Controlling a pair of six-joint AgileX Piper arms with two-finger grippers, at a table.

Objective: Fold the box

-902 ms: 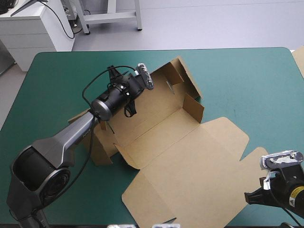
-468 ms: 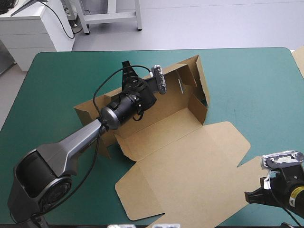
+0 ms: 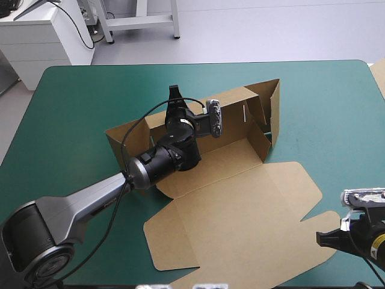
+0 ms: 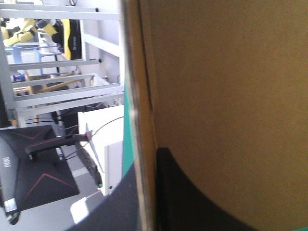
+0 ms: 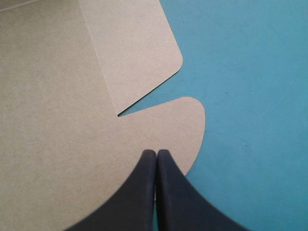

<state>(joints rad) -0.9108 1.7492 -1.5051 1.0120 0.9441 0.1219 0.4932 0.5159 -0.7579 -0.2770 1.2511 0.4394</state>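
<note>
The brown box (image 3: 234,205) lies in the middle of the table, its wide lid flat toward the near edge. Its long back wall (image 3: 231,107) stands upright, and an end flap (image 3: 274,108) rises at its right end. My left gripper (image 3: 174,97) sits on that wall's top edge, shut on the box. In the left wrist view the board's edge (image 4: 142,96) runs between the black fingers (image 4: 192,192). My right gripper (image 5: 155,153) is shut with nothing in it, its tips over the lid's rounded corner flap (image 5: 183,125). In the high view it hangs at the near right (image 3: 328,239).
Bare teal-green cover (image 3: 66,120) lies left of the box, and more (image 3: 331,108) to its right. A pale strip of more board (image 3: 379,71) shows at the table's right edge. The lid's near edge reaches close to the table's front edge.
My left gripper has swung right, drawing the back wall upright. The back of the box has swung to the right. The right gripper has barely moved.
</note>
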